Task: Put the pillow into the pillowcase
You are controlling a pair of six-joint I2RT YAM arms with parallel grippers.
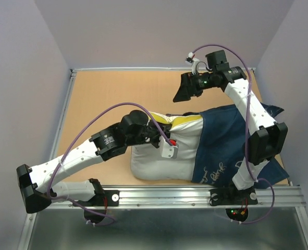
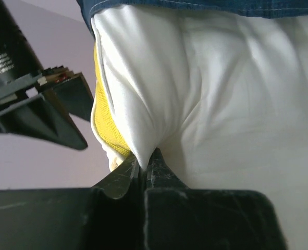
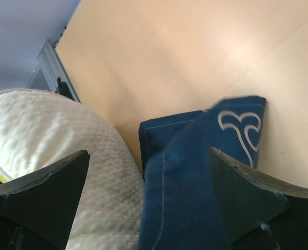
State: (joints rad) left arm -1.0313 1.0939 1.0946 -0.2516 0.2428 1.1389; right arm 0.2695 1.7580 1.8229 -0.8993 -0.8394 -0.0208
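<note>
The white pillow (image 1: 161,162) with a yellow band (image 1: 185,121) lies on the table. Its right part sits inside the navy pillowcase (image 1: 221,143). My left gripper (image 1: 164,141) is shut on a pinched fold of the pillow's white fabric (image 2: 143,156), next to the yellow band (image 2: 109,127). The pillowcase hem (image 2: 206,6) crosses the top of the left wrist view. My right gripper (image 1: 179,92) is open and empty, raised over the back of the table. In the right wrist view its jaws (image 3: 148,192) stand wide apart above the pillow (image 3: 54,130) and a pillowcase corner (image 3: 195,172).
The wooden table (image 1: 107,94) has a raised metal rim on the left (image 1: 65,109) and a metal rail along the front (image 1: 195,194). Purple walls enclose the back and sides. The right arm's links (image 1: 258,125) hang over the pillowcase.
</note>
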